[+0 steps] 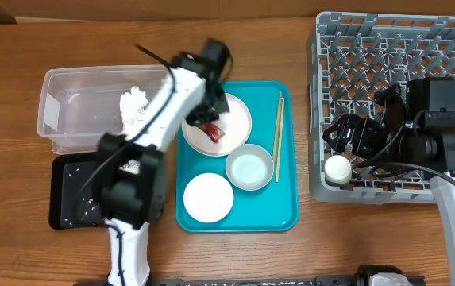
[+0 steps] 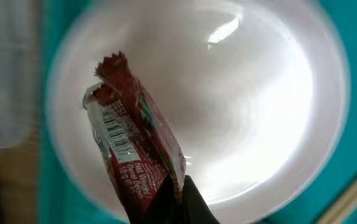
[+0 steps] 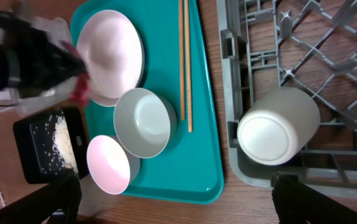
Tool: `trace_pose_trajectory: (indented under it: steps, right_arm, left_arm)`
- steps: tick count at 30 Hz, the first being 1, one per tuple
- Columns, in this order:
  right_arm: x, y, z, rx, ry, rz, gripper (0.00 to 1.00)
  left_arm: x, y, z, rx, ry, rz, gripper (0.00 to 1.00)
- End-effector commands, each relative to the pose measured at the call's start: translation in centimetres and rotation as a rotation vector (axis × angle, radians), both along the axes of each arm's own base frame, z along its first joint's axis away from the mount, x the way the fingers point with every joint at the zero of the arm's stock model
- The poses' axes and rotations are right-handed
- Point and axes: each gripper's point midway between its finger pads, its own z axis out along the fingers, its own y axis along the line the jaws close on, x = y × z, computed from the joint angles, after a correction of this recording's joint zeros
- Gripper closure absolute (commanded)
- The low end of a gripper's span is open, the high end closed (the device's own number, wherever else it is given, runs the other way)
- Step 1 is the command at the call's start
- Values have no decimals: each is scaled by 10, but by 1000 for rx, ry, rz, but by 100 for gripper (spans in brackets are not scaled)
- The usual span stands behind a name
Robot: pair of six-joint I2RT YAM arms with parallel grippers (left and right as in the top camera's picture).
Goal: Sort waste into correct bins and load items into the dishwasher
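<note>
Pinching the wrapper (image 2: 128,155) by one corner in left jaws, right jaws spread near the cup (image 3: 278,127); risks dropping it short of the tub (image 1: 80,119).

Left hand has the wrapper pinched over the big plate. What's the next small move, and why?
Probably raise the left hand a little. It grips the red wrapper by one end, and the free end sits low over the large plate, so lifting first should avoid dragging. The clear tub, which holds the tissue, looks like its destination; the black tray holds rice.
</note>
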Motion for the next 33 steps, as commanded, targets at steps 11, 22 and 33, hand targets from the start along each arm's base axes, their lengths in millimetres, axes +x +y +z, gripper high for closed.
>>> trace_pose_trajectory:
  steps: [11,22,33]
  right_arm:
    - [1,-1,-1,-8,-5,3,0]
    - [0,-1,-1,-7,1,3,0]
    - [-3,-1,-2,-7,11,2,0]
  left_arm:
    - [33,146,76,134,-185,96,40]
    - [-11,137,124,125,-142,-37,30]
    - [-131,131,246,155,-353,-44,27]
